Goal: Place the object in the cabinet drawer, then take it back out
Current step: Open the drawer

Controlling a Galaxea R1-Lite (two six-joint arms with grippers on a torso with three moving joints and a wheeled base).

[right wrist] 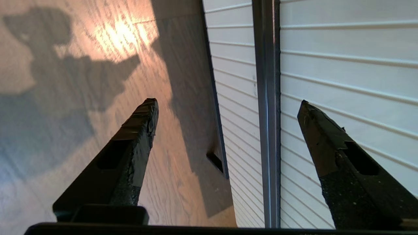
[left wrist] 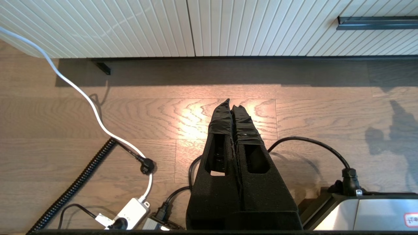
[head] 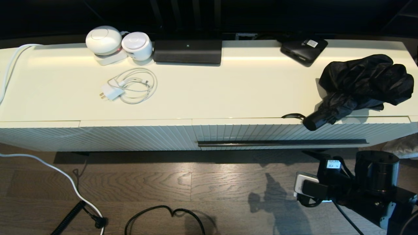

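The black folding umbrella (head: 362,80) lies on the right end of the cabinet top, its stubby handle (head: 313,122) and wrist loop (head: 292,115) sticking over the front edge. Below it the ribbed cream drawer (head: 294,132) is closed, with its long dark handle bar (head: 282,143) running across. In the right wrist view my right gripper (right wrist: 227,101) is open and empty, close to the drawer front (right wrist: 343,49), and the handle bar (right wrist: 267,114) lies between its fingers without being touched. My left gripper (left wrist: 231,102) is shut and empty, parked low above the floor, out of the head view.
On the cabinet top sit two white round devices (head: 104,39), a white charger with coiled cable (head: 130,86), a flat black unit (head: 187,50) and a small black box with a white label (head: 303,49). Cables and a power strip (left wrist: 130,212) lie on the wooden floor.
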